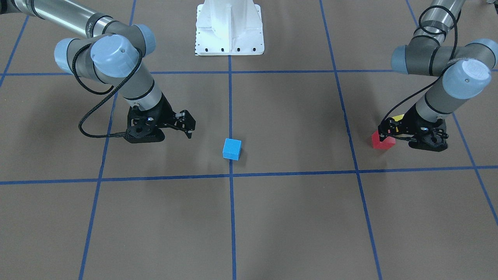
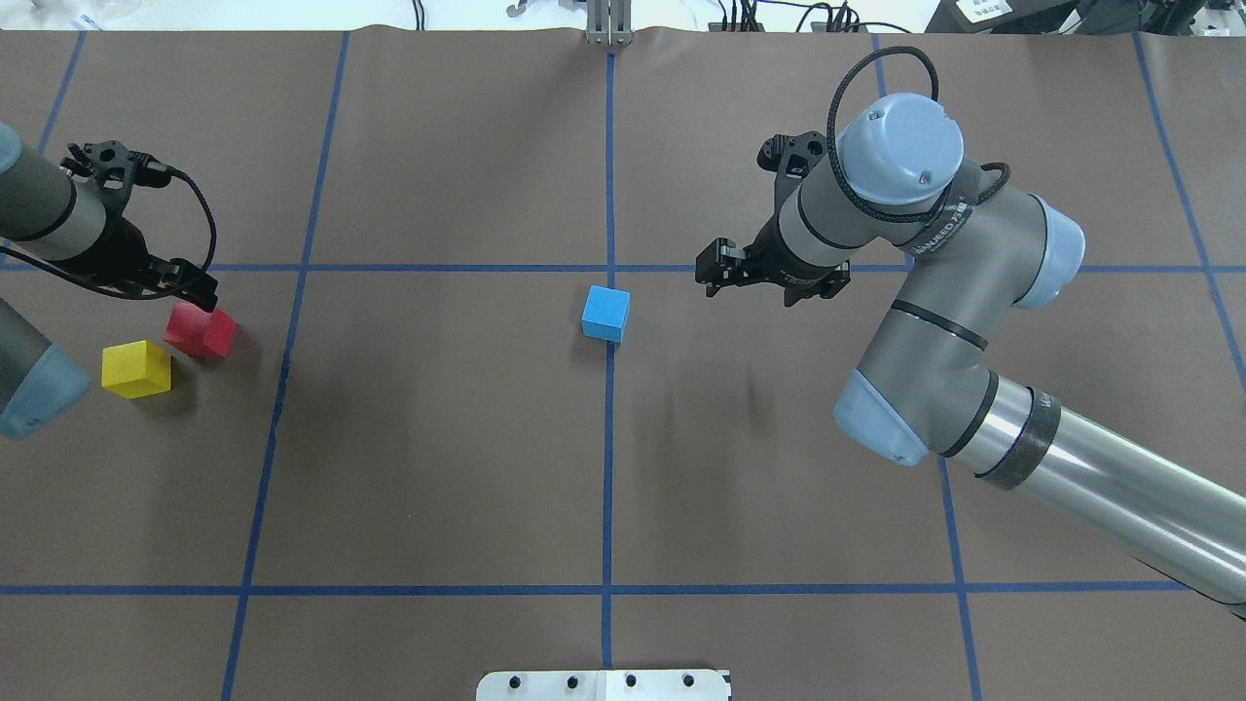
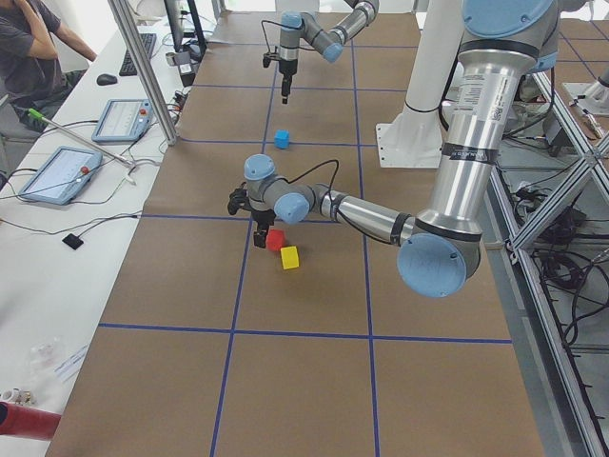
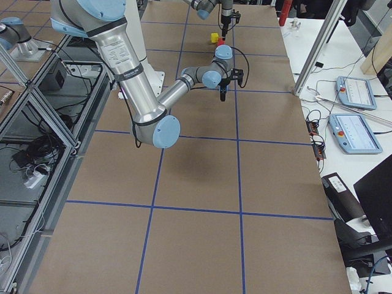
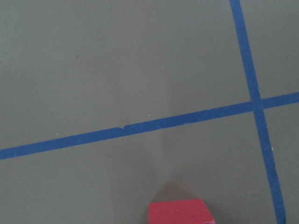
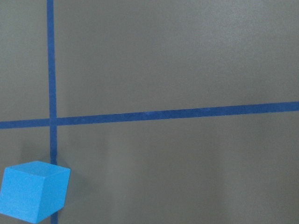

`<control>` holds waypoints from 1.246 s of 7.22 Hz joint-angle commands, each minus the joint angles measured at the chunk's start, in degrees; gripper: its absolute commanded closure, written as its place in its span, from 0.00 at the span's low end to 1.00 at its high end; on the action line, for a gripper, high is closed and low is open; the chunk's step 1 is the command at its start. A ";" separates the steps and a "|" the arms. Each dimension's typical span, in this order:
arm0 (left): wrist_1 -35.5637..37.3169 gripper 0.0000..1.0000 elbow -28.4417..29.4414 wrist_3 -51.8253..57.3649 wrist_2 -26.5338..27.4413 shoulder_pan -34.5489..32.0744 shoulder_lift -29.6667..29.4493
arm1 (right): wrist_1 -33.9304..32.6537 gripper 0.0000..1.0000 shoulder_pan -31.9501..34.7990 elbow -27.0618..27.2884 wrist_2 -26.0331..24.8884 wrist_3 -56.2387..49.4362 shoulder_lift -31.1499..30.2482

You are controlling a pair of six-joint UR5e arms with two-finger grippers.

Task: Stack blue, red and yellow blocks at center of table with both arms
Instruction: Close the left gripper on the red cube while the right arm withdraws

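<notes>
My left fingers [image 2: 200, 289] are open; I centre them on the red block [image 2: 201, 331] at their 6 o'clock before closing. My right fingers [image 2: 711, 263] are open near the central blue block [image 2: 605, 313].

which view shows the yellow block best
Overhead exterior: the yellow block sits fully unobstructed beside the red block. Exterior left shows it small, exterior right tiny and far; front-facing shows only a sliver; neither wrist view shows it.

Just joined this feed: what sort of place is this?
Probably a robotics lab: brown paper-covered table gridded with blue tape lines, grey teach pendants on a white side bench, a seated person nearby.
</notes>
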 commanded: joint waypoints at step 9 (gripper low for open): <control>0.47 1.00 0.61 -5.14 -0.38 3.70 -0.13 | -0.08 0.00 3.19 4.92 1.66 -0.09 -5.54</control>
